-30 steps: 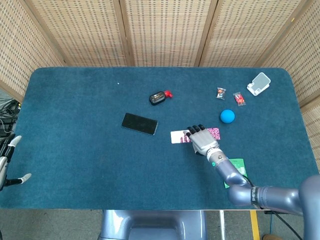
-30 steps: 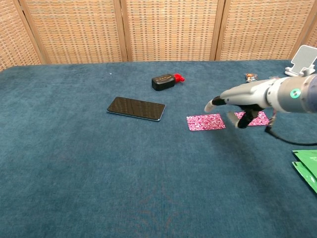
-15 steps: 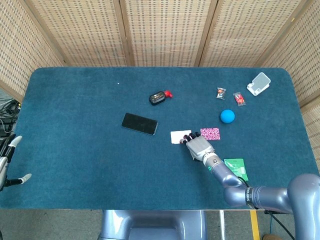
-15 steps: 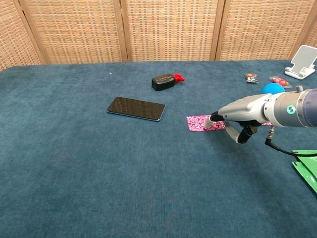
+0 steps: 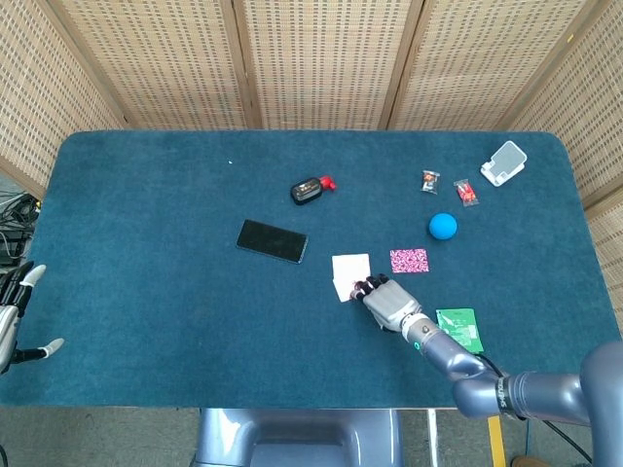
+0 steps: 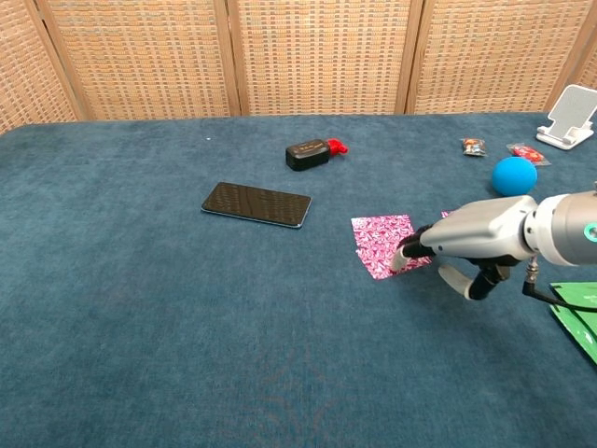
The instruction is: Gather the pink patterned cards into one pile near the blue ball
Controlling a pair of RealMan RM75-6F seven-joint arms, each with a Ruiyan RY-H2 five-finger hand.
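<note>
Now your right hand [image 6: 446, 250] has come down and toward the robot over the last second, and its fingertips [image 6: 405, 254] are pressing on the near edge of the closer pink patterned card [image 6: 384, 242]. That card has turned: a moment ago it lay square beside the second one, and now it sits skewed, dragged partly off a card beneath it, looking pale in the head view [image 5: 349, 271]. I cannot tell whether the fingers are pinching the card's edge or only bearing down on it flat, so treat the hold as unconfirmed.

The second pink card [image 5: 409, 260] has not moved; it lies between the skewed card and the blue ball [image 5: 443, 226], near the ball but apart from it. In the chest view only a sliver of it shows behind your forearm.

For the task, this drag goes the wrong way: it slides the top card off the one beneath it, spreading them apart. My judgement is that you are sliding the top card off the card under it.

Your left hand [image 5: 18, 321] hangs idle at the surface's far left edge, fingers apart, holding nothing.
</note>
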